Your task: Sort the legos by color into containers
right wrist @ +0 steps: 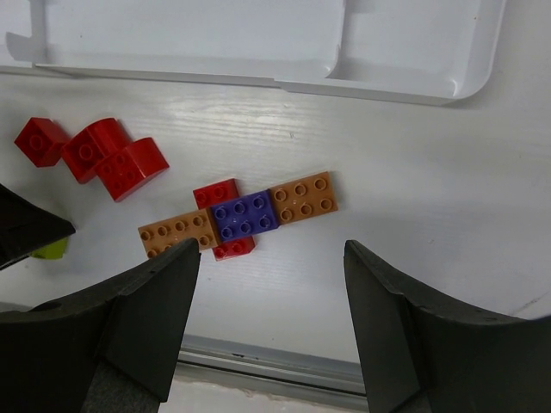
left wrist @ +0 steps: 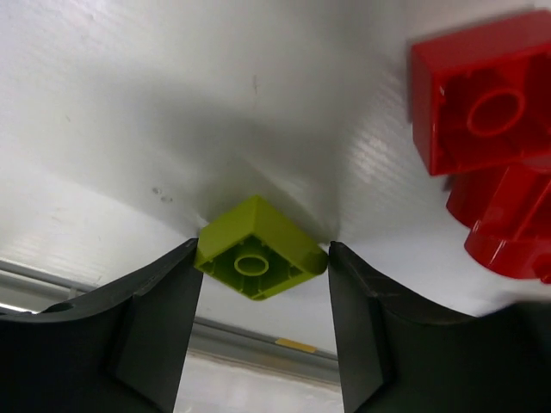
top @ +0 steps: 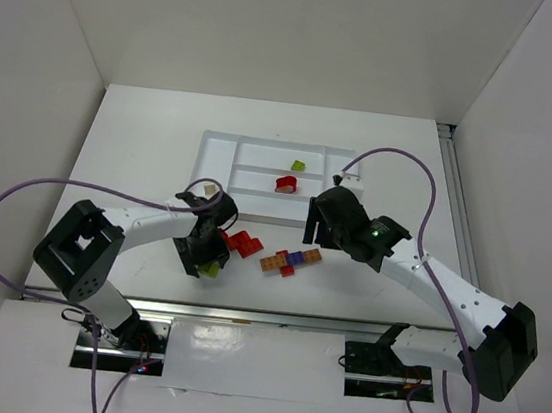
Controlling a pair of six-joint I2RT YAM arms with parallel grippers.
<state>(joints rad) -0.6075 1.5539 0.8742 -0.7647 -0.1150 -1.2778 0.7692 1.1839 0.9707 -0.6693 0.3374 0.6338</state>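
My left gripper (left wrist: 263, 262) is closing on a lime green lego (left wrist: 258, 249); each fingertip is beside a corner of it and its hollow underside faces the camera. From above, this gripper (top: 211, 263) sits left of three loose red legos (top: 242, 244). My right gripper (right wrist: 271, 249) hangs open and holds nothing, just on the near side of a flat cluster of joined legos (right wrist: 245, 215): two orange-brown, one blue-purple, one red. The white tray of containers (top: 218, 149) lies behind, with a lime green lego (top: 299, 165) in one compartment and a red one (top: 285, 182) in another.
The red legos (left wrist: 482, 95) lie close to the right of the left fingers. The tray's near wall (right wrist: 387, 86) runs across the top of the right wrist view. A metal rail (right wrist: 284, 361) marks the table's near edge. Purple cables loop over both arms.
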